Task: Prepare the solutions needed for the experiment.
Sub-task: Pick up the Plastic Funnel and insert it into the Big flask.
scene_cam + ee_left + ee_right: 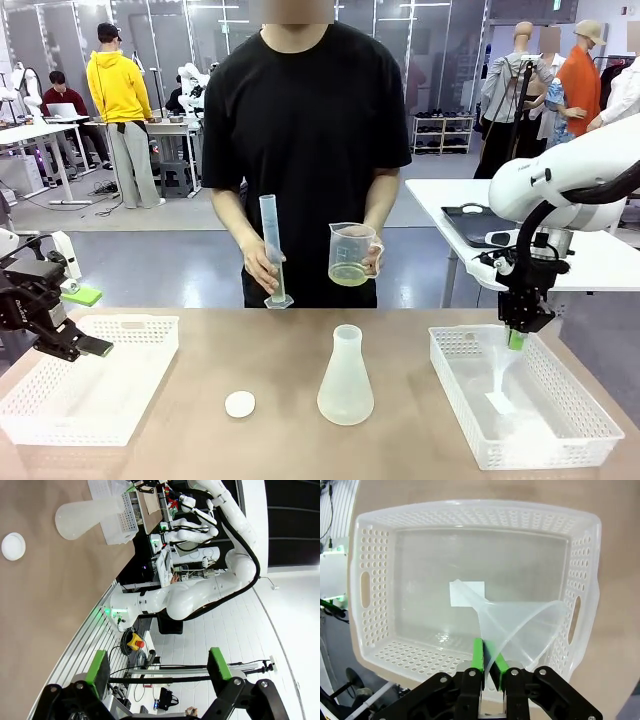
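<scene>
Front view: nearest on the surface stand one white cap (240,404) and one conical flask (345,385), between two white baskets. The left hand (88,322) is spread, holding nothing, at the left basket (130,325). The right hand (515,335) pinches one funnel (500,375) over the right basket (560,455). Farther, a person (305,120) holds one cylinder (272,240) and one jug (350,245) with the pale yellow solution (348,274).

On the light brown table (250,350) lie a flat white round cap (240,404), a white perforated plastic basket (130,322) at picture left and a second such basket (455,395) at right (a clear plastic funnel (520,625) tilts over its white label (467,594)). A tall clear graduated cylinder (269,215) is held up by a person beyond the far edge, with a clear handled measuring jug (347,250) raised beside it.
</scene>
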Motion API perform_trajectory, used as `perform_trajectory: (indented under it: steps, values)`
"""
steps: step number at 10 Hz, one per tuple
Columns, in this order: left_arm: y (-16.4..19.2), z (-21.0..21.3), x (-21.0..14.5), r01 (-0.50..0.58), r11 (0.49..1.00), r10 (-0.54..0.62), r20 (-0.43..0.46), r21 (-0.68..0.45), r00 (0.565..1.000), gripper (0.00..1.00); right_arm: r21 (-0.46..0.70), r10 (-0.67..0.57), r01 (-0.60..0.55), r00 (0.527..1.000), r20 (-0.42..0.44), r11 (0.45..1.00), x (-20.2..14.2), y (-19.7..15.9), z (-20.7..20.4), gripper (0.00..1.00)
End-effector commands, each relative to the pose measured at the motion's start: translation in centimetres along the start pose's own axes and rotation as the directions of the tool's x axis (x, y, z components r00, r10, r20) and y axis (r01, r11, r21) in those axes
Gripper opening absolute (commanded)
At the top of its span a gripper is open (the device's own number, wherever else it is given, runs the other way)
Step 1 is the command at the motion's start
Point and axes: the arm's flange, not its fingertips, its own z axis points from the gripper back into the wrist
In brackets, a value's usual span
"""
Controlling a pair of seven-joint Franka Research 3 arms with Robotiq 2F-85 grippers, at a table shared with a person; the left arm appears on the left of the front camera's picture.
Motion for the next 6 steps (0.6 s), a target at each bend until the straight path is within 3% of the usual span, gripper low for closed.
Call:
perform_trajectory:
  steps: [1, 3, 6]
  values:
    - [-0.2, -0.1, -0.1, 0.007, 1.0, -0.007, 0.004, -0.019, 1.0, 1.0, -0.126, 0.011, -0.017, 0.999, -0.048, 0.992, 2.1, 4.4, 1.7, 0.0]
    - [-0.2, -0.1, -0.1, 0.007, 1.0, -0.007, 0.004, -0.019, 1.0, 1.0, -0.254, 0.0, -0.034, 0.991, -0.133, 0.966, 4.2, 8.0, 4.7, 0.0]
    - [-0.2, -0.1, -0.1, 0.007, 1.0, -0.007, 0.004, -0.019, 1.0, 1.0, -0.458, 0.014, -0.126, 0.971, -0.239, 0.88, 8.1, 12.9, 8.2, 0.0]
